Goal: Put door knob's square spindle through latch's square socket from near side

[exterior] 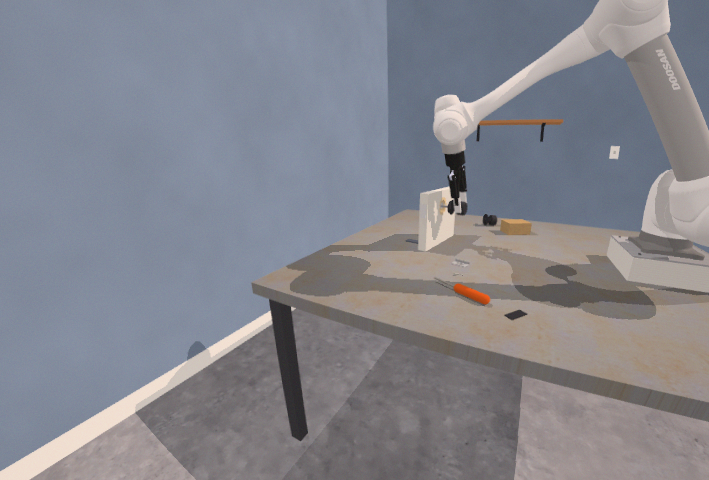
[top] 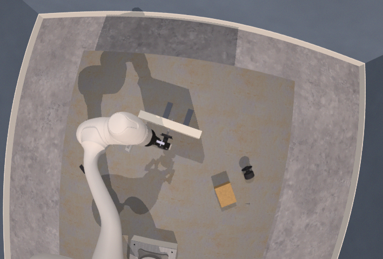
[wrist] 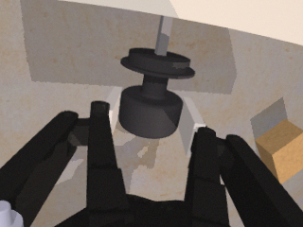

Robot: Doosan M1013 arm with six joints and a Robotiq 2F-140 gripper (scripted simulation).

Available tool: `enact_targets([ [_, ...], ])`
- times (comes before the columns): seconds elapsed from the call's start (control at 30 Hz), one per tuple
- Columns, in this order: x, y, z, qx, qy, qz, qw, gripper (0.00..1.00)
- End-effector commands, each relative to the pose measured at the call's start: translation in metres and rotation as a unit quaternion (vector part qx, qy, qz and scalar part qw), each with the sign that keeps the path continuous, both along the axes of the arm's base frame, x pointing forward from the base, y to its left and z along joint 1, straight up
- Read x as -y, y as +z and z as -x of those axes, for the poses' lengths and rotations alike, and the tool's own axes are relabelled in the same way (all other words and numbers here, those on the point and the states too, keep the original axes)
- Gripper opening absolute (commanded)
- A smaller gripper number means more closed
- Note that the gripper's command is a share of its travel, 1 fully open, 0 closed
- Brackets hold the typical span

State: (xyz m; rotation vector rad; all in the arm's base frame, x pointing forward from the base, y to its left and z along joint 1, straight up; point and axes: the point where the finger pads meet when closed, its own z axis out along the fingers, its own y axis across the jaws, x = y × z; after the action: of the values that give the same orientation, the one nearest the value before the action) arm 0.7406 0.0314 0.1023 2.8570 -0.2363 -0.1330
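Observation:
The black door knob [wrist: 151, 97] sits between my gripper's fingers, which are shut on its round grip. A short length of spindle shows between the round plate and the wood, so the plate stands off the panel. In the overhead view my gripper [top: 164, 142] is just in front of the panel [top: 169, 124]. In the side view it [exterior: 457, 206] hangs beside the panel [exterior: 437, 217]. The latch socket is hidden.
A second black knob [top: 247, 171] and an orange wood block [top: 225, 195] lie to the right of the panel. An orange-handled screwdriver [exterior: 468, 292], small screws and a black plate [exterior: 515, 314] lie nearer the table's front. The arm's base [exterior: 669, 263] stands at the right.

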Motion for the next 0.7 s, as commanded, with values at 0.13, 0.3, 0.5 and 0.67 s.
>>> enact_targets([
  [0.13, 0.0005, 0.0002, -0.0031, 0.000, 0.000, 0.000, 1.000, 0.42],
  [0.3, 0.0005, 0.0002, -0.0032, 0.000, 0.000, 0.000, 1.000, 0.42],
  [0.5, 0.0005, 0.0002, -0.0032, 0.000, 0.000, 0.000, 1.000, 0.42],
  [0.67, 0.0006, 0.0002, -0.0038, 0.000, 0.000, 0.000, 1.000, 0.42],
])
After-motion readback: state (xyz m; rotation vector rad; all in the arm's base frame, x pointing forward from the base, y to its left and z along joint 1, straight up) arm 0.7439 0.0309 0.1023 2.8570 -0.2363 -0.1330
